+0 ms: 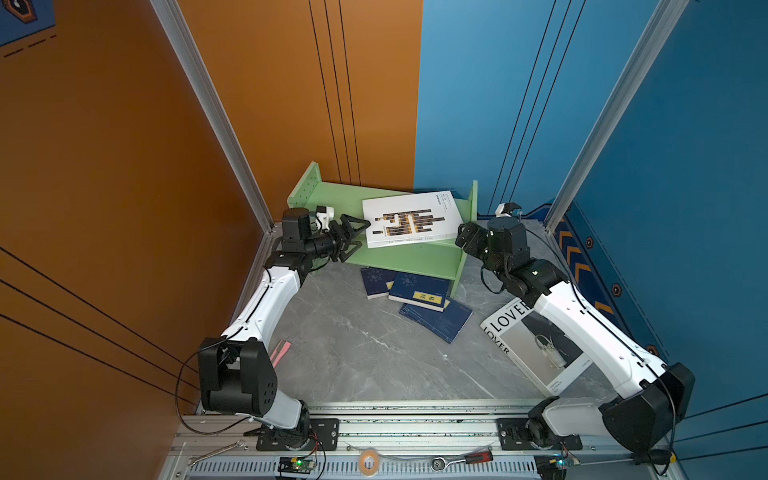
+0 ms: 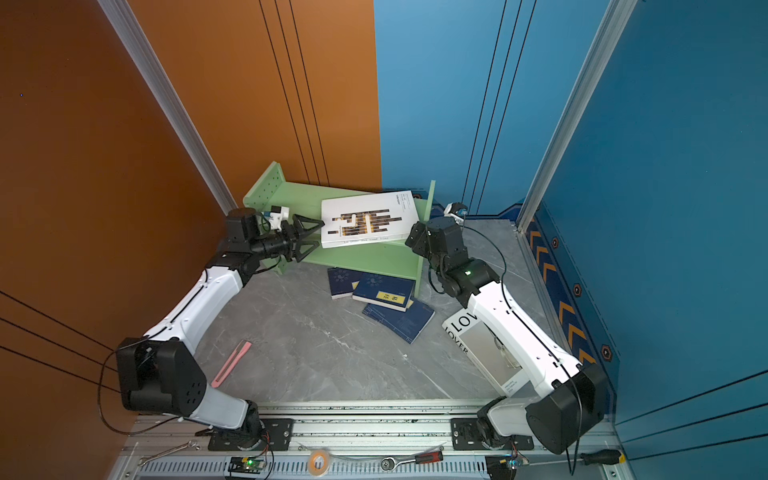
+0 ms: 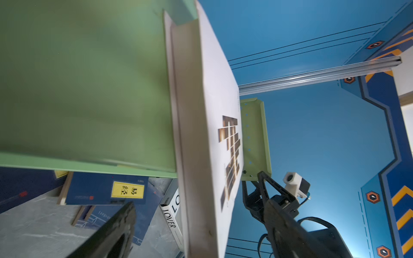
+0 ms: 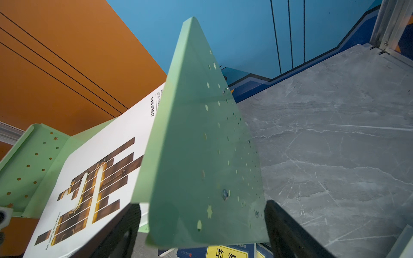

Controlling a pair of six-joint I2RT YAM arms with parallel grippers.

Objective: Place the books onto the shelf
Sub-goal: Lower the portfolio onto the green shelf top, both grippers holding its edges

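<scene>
A white book with a black-gold pattern [image 1: 409,218] [image 2: 368,220] lies flat and askew on the top tier of the green shelf [image 1: 399,257] [image 2: 365,262]. My left gripper [image 1: 355,237] [image 3: 196,192] is open, and the book's left edge sits between its jaws untouched. My right gripper [image 1: 463,235] [image 4: 202,205] is open, its jaws straddling the shelf's right side panel [image 4: 201,145]. Three navy books [image 1: 376,282] [image 1: 419,291] [image 1: 440,322] lie overlapping on the floor in front of the shelf. The white LOVER book [image 1: 528,345] lies partly under my right arm.
The shelf stands in the corner against the orange and blue walls. A pink strip [image 1: 279,352] lies on the grey floor by my left arm. On the front rail are a wrench [image 1: 216,453], a tape roll [image 1: 368,461] and a red-handled ratchet [image 1: 465,459].
</scene>
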